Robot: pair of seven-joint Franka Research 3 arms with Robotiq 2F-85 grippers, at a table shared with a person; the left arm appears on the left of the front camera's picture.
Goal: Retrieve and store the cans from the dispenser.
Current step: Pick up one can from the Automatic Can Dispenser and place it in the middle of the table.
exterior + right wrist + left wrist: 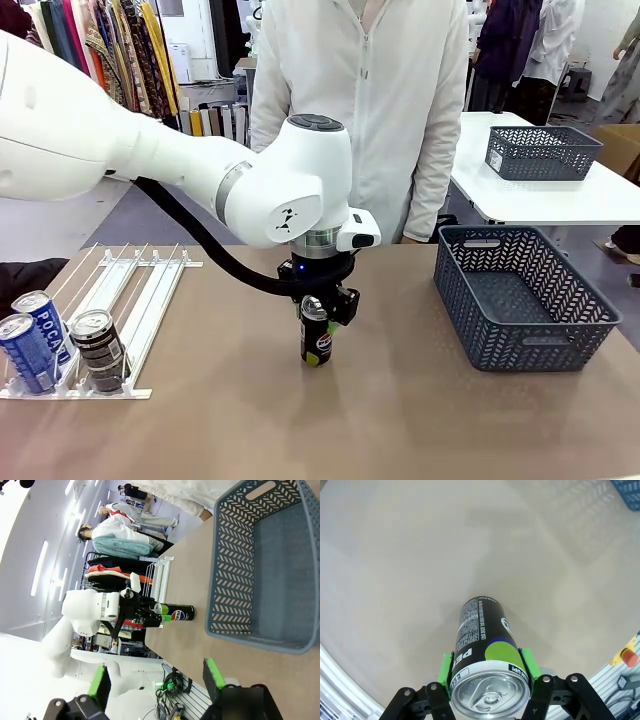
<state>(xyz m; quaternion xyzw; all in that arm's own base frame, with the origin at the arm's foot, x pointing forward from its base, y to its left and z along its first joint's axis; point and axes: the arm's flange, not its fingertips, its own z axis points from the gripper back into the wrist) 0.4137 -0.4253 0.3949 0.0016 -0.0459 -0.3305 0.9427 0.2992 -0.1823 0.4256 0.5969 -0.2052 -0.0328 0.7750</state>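
Brown table (pixel 400 430), mid-task: a dark can (pixel 316 345) is clamped upright by the left gripper (pixel 318 308) at the middle, between the dispenser (pixel 150 300) at the near left and the grey basket (pixel 490 330) at the right. Two blue cans (pixel 28 352) and a second dark can (pixel 98 348) are yet to be drawn from the rack — nothing is seen stored in the basket. The right gripper (pixel 156 669) is held with jaws apart, empty.

The dispenser (pixel 130 290) lies on the table (pixel 400 420) at its left with three cans (pixel 60 345) at its near end, a fourth can (pixel 316 342) is upright mid-table in the left gripper (pixel 318 318), a mesh basket (pixel 520 340) sits right, and a person (pixel 370 120) stands behind.
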